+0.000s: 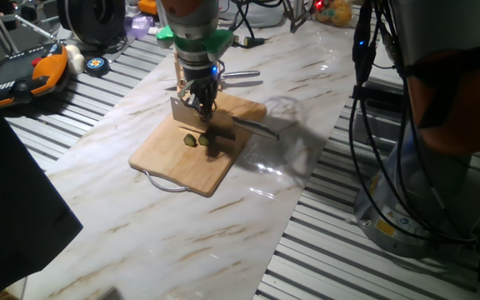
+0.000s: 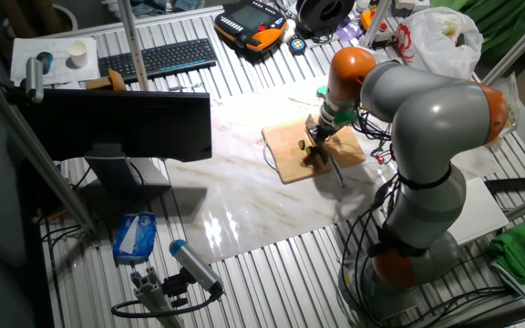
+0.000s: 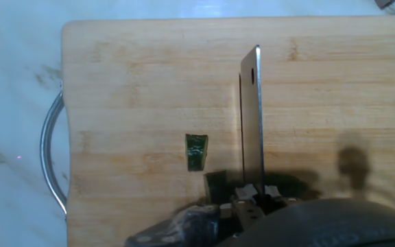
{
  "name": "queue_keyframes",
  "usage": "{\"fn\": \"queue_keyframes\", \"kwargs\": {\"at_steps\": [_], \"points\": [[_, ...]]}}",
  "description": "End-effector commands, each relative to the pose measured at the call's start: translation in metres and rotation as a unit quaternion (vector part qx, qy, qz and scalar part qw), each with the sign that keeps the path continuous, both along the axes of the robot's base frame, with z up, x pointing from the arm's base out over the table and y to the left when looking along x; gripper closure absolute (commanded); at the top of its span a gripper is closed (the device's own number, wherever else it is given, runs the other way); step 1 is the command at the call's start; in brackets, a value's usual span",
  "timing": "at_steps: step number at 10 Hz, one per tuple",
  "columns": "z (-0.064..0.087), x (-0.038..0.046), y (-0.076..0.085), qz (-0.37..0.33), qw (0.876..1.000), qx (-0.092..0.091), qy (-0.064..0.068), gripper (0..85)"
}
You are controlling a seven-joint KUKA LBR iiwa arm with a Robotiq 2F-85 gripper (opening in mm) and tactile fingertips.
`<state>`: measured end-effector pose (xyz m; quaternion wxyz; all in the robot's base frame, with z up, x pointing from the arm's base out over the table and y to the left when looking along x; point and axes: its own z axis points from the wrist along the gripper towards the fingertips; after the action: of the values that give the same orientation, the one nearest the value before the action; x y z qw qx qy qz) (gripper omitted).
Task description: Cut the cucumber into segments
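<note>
In the hand view, start at the left: the metal handle (image 3: 50, 156) of the wooden board (image 3: 142, 82) curves out over the marble tabletop (image 3: 12, 103). Move right and you meet one cut segment (image 3: 197, 151), a small dark green wedge lying alone on bare wood, apart from everything else. Just right of it and lower, another dark green piece (image 3: 216, 185) sits close beside the knife blade (image 3: 252, 123). The blade stands edge-down and runs away from the camera. To its right, a dark green patch (image 3: 295, 184) is probably the remaining cucumber, but it is partly hidden by the hand, so you cannot be sure how much of it is left.

The gripper (image 3: 251, 195) is clamped on the knife at the base of the blade; its jaws sit close together around it.

In the fixed view from the front, the pieces (image 1: 192, 140) lie near the board's middle, under the gripper (image 1: 200, 98), and the knife's handle extends to the right.

Judging by this, at least one cut is made and the task is partway done; you likely have more slices ahead.
</note>
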<state>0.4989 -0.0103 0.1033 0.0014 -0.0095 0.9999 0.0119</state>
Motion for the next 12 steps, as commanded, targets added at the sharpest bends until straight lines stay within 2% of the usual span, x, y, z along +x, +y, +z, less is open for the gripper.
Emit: {"fn": "queue_keyframes", "kwargs": {"at_steps": [1, 5, 9, 12], "points": [[0.003, -0.0003, 0.0, -0.001, 1.0, 0.0, 0.001, 84.3], [0.022, -0.0042, -0.001, -0.003, 1.0, -0.004, 0.007, 84.3], [0.014, -0.0009, -0.015, 0.007, 1.0, -0.006, 0.008, 84.3], [0.011, -0.0005, -0.016, 0.006, 1.0, -0.003, 0.009, 84.3]]}}
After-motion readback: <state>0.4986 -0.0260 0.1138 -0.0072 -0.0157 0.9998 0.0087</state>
